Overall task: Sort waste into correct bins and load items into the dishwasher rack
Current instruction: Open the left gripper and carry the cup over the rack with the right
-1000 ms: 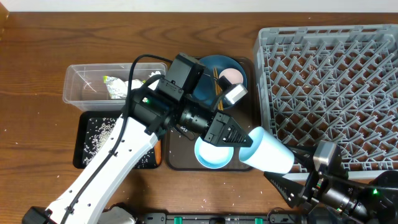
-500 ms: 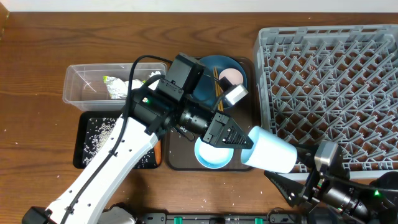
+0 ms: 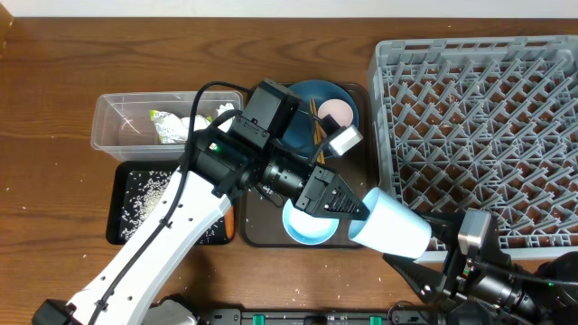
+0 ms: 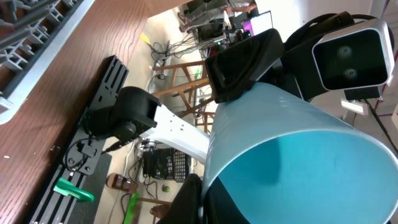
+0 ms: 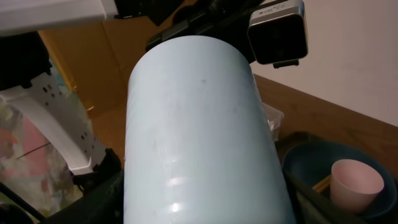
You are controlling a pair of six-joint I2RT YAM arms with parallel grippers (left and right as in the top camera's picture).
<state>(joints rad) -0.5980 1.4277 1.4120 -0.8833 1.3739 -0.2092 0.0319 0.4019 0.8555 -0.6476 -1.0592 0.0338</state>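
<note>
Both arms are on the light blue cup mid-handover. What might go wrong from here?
The left pincer pinches only the rim of the tall light blue cup; whether the right pincer around its base has gripped is unclear, so letting go now may drop it.
The cup hangs tilted high above the table, well clear of the round light blue bowl.

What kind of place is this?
Probably a robotics lab staged as a dish-clearing station: a dishwasher rack and sorting tub on a wooden table, with a monitor and cables behind.
</note>
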